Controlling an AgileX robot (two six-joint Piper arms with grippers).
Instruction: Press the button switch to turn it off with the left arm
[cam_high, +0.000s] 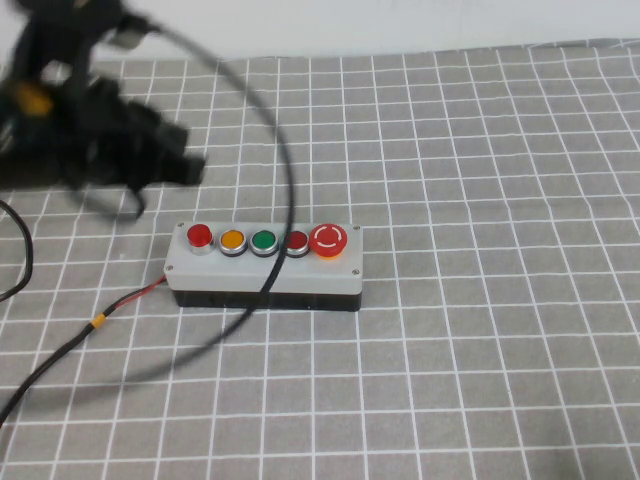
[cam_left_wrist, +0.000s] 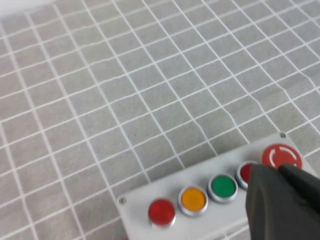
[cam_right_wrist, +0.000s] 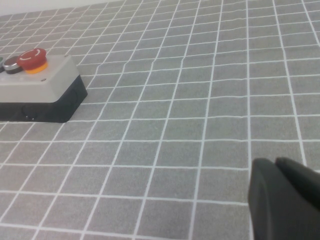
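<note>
The button switch (cam_high: 199, 236) is the small bright-red domed button at the left end of the grey box (cam_high: 262, 268); it also shows in the left wrist view (cam_left_wrist: 161, 211). Along the row stand a yellow button (cam_high: 232, 240), a green one (cam_high: 263, 241), a darker red flat one (cam_high: 297, 241) and a big red mushroom button (cam_high: 328, 240). My left arm is blurred at the upper left. My left gripper (cam_high: 188, 166) is shut and empty, hovering behind the box's left end, apart from the buttons; it also shows in the left wrist view (cam_left_wrist: 274, 170). My right gripper (cam_right_wrist: 275, 162) is shut and empty, low over the cloth.
A grey cloth with a white grid (cam_high: 480, 330) covers the table. A black cable (cam_high: 278, 150) loops from the left arm across the box. A red and black lead (cam_high: 100, 322) runs from the box's left end towards the front left.
</note>
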